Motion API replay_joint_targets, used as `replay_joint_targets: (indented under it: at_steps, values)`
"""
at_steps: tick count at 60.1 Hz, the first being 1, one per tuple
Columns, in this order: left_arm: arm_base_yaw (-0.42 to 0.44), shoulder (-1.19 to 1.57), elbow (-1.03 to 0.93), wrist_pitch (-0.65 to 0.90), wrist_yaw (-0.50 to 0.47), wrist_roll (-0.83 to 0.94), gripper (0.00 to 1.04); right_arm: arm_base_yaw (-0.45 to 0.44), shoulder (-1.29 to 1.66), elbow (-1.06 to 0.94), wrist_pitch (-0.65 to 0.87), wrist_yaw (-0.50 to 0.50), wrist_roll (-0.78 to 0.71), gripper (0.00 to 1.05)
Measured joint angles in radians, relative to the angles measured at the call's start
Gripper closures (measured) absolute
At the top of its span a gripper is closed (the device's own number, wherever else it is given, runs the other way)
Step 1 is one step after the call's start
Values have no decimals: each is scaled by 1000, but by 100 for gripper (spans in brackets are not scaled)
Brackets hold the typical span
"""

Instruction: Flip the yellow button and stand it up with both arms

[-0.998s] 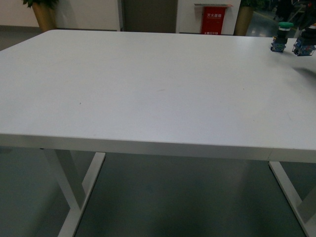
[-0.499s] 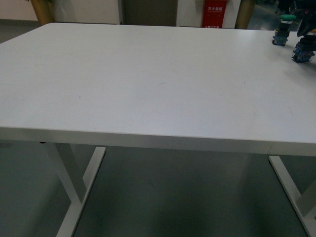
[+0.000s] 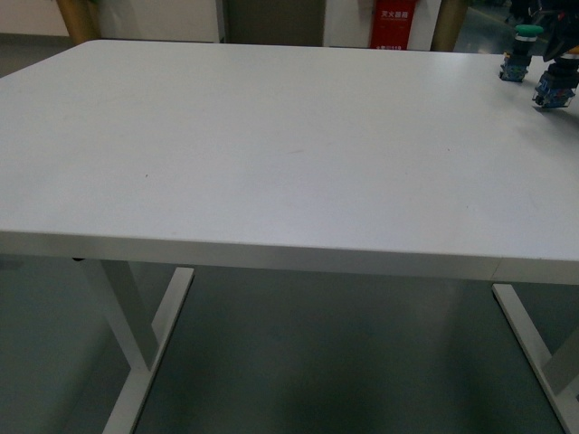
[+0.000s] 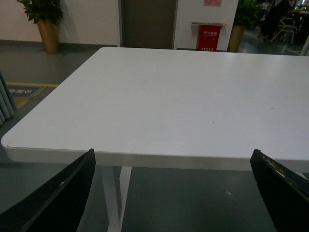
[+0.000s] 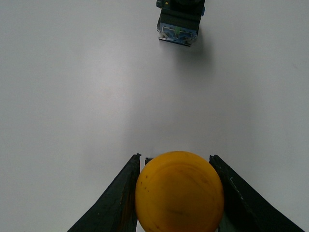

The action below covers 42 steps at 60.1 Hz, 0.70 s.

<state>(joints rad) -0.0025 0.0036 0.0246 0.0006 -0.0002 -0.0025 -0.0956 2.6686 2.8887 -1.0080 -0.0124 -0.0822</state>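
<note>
The yellow button (image 5: 179, 192) is clamped between the dark fingers of my right gripper (image 5: 175, 157). Its round orange-yellow cap faces the wrist camera and hides the body. In the front view the button's blue-black body (image 3: 554, 90) hangs below the right gripper (image 3: 563, 56) at the table's far right; I cannot tell whether it touches the surface. My left gripper (image 4: 172, 152) is open in front of the table's near edge, with nothing between its fingers (image 4: 58, 193).
A like button with a green cap (image 3: 517, 52) stands on the white table (image 3: 271, 136) just left of the held one; its blue body (image 5: 179, 21) shows in the right wrist view. A red bin (image 4: 209, 37) and potted plant (image 4: 44, 21) stand beyond the table.
The held button's body sits slightly higher in the front view than half a second ago. The front view itself has shifted since a second ago. The green-capped button has stayed put.
</note>
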Motion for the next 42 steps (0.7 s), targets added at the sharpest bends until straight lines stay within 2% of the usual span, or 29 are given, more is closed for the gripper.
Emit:
replay_joint_targets:
  at_steps: [30,32,34,37,39,42]
  values:
    - [0,0,0,0,0,0,6,0,4,0,-22,12,18,67]
    - [0,0,0,0,0,0,6,0,5,0,-22,13,20,64]
    - [0,0,0,0,0,0,6,0,6,0,-22,14,20,55]
    - [0,0,0,0,0,0,6,0,6,0,-22,15,21,51]
    - [0,0,0,0,0,0,6,-1,6,0,-21,15,24,43]
    - [0,0,0,0,0,0,6,-1,6,0,-19,15,27,39]
